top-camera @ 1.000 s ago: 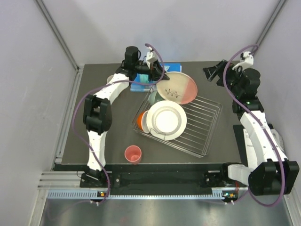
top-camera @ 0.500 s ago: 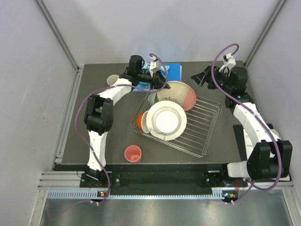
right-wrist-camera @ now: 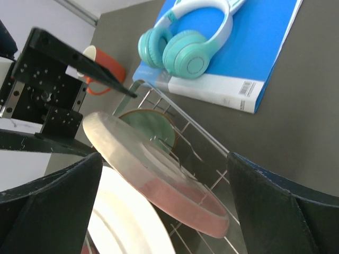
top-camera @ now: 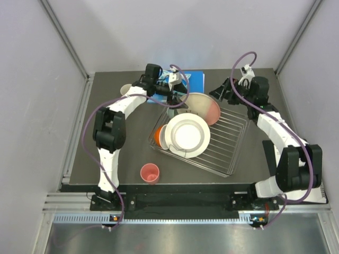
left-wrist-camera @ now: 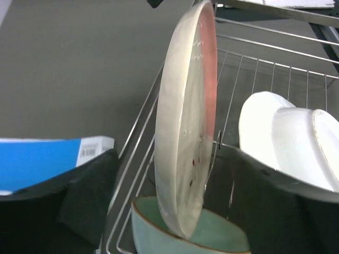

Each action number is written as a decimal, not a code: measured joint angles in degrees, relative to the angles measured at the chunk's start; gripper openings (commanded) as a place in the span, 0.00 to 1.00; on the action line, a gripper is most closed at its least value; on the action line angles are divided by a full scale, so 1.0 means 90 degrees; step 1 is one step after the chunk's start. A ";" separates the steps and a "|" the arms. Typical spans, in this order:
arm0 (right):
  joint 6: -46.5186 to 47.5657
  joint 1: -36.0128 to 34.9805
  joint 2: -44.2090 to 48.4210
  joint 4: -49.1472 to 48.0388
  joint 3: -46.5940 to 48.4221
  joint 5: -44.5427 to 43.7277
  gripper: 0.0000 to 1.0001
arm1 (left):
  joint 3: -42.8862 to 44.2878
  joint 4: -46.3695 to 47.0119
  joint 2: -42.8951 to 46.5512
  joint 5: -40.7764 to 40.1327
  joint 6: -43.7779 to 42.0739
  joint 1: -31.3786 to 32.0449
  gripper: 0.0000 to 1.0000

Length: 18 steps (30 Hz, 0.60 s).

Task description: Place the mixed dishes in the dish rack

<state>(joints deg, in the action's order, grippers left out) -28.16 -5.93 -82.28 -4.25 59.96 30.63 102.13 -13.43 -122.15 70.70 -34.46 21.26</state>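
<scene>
The large pink-and-cream plate (left-wrist-camera: 186, 121) stands on edge at the far left of the dish rack (top-camera: 233, 138), its lower rim resting in the mint green bowl (left-wrist-camera: 159, 237). My left gripper (top-camera: 178, 100) is open astride that rim, with a gap on each side. My right gripper (top-camera: 219, 91) hangs open just beyond the plate's (right-wrist-camera: 159, 174) far right side, holding nothing. White plates (top-camera: 186, 134) and an orange cup (top-camera: 157, 135) sit in the rack. A coral pink cup (top-camera: 149, 172) stands on the table near the front.
A blue book (right-wrist-camera: 254, 47) with teal cat-ear headphones (right-wrist-camera: 185, 39) on it lies behind the rack. An orange cup with a handle (right-wrist-camera: 104, 74) stands at the far left of the table (top-camera: 100, 153). Grey walls close in on three sides.
The plate has come down from a raised tilt onto the bowl and rack. My left jaws have opened off it. My right arm has swung left toward the plate.
</scene>
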 measured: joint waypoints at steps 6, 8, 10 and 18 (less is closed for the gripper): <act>0.0000 -0.0158 -0.0095 0.0131 0.0000 0.0027 1.00 | -0.0002 -0.0583 0.0078 -0.0362 -0.0413 -0.0022 0.99; 0.0002 -0.0168 -0.0095 0.0143 0.0000 0.0034 1.00 | -0.0002 -0.0646 0.0112 -0.0459 -0.0495 -0.0022 0.99; 0.0007 -0.0168 -0.0095 0.0194 0.0000 0.0032 1.00 | 0.0000 -0.0699 0.0155 -0.0515 -0.0532 -0.0022 0.99; 0.0211 -0.0175 -0.0092 0.0491 0.0024 -0.0170 1.00 | 0.0226 -0.0221 0.0454 -0.0663 0.0107 -0.0100 0.99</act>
<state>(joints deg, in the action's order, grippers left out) -26.26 -7.51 -83.11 0.16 60.18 29.10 104.16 -15.42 -118.06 64.73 -33.50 20.36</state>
